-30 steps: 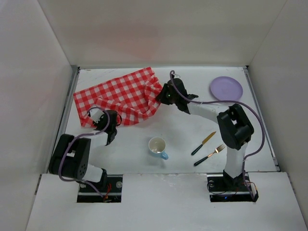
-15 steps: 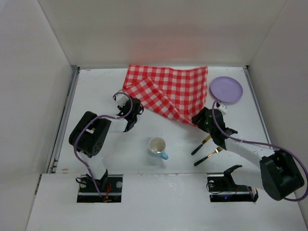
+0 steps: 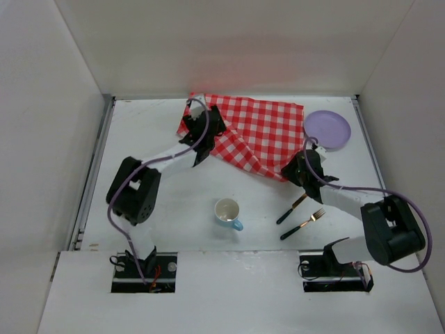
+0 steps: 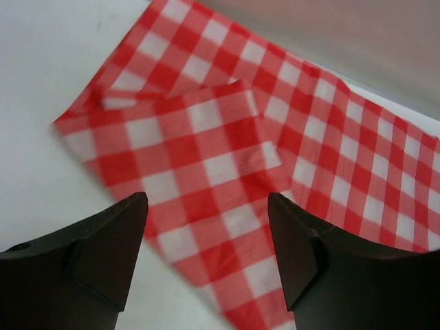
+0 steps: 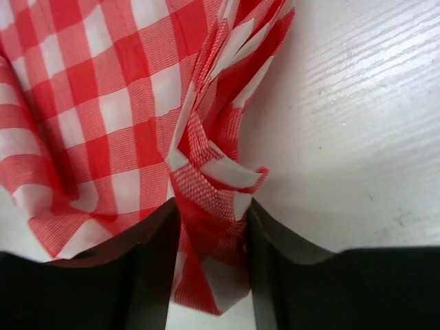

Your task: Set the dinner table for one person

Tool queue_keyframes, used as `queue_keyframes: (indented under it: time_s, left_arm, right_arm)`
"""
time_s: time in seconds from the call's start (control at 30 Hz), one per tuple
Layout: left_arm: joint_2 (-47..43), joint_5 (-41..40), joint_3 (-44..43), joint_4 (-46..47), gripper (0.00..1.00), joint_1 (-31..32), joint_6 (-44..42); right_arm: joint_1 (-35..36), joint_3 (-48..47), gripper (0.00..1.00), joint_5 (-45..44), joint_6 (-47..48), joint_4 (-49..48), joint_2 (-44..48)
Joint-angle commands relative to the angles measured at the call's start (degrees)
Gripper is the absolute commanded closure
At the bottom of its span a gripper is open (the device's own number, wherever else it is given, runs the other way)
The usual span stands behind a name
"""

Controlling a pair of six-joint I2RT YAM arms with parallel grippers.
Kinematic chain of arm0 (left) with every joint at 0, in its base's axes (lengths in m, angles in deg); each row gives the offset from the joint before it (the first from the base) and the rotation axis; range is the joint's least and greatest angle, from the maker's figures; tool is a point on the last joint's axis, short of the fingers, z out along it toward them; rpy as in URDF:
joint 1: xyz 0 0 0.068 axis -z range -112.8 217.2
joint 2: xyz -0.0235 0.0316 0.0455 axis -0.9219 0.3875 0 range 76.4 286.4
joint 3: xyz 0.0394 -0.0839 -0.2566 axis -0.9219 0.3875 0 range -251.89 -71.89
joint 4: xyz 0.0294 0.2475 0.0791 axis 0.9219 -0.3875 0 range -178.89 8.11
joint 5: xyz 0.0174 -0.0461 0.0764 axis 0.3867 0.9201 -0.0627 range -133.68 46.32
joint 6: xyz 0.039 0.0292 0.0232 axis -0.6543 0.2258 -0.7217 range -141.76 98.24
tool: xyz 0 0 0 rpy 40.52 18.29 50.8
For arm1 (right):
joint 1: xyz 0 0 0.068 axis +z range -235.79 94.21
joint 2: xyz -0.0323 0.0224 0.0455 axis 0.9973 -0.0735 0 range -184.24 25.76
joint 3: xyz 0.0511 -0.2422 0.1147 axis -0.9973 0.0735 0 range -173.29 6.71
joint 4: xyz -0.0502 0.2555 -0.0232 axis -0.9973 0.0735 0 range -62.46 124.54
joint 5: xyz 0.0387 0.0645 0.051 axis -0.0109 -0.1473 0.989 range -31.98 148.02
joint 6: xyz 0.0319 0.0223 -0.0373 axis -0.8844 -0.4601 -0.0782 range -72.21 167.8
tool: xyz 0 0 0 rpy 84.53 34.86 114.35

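Observation:
A red-and-white checked cloth lies partly folded at the back of the white dinner table. My left gripper hovers over the cloth's left part. In the left wrist view it is open and empty, with the cloth below. My right gripper is at the cloth's near right corner. In the right wrist view it is part open around a bunched corner of the cloth. A lilac plate, a white and blue cup, a knife and a fork lie on the table.
White walls close in the table on three sides. The plate lies just right of the cloth's far right corner. The knife and fork lie just below my right gripper. The arm bases stand at the near edge.
My left gripper has moved away from me onto the cloth's left part. The cloth has been pulled right and spread over the last second. My right gripper is now part open around its corner.

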Motion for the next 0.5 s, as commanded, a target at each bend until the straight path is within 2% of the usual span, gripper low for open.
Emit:
queue_keyframes:
  time_s: [0.0,0.2,0.47]
  left_arm:
    - [9.7,3.4,-13.3,-10.1,0.3,-0.5,-9.9]
    - [26.1,2.9,-36.7,-21.2,0.29,-1.0,-17.8]
    - [37.3,0.7,-51.7,-24.7,0.3,-2.4,-20.0]
  right_arm:
    - [-0.9,-3.7,0.57,3.7,0.2,-3.7,-2.9]
    - [-0.7,-1.5,0.53,3.4,0.8,-6.3,-2.3]
    - [0.2,-0.8,0.53,4.7,0.8,-8.9,-3.9]
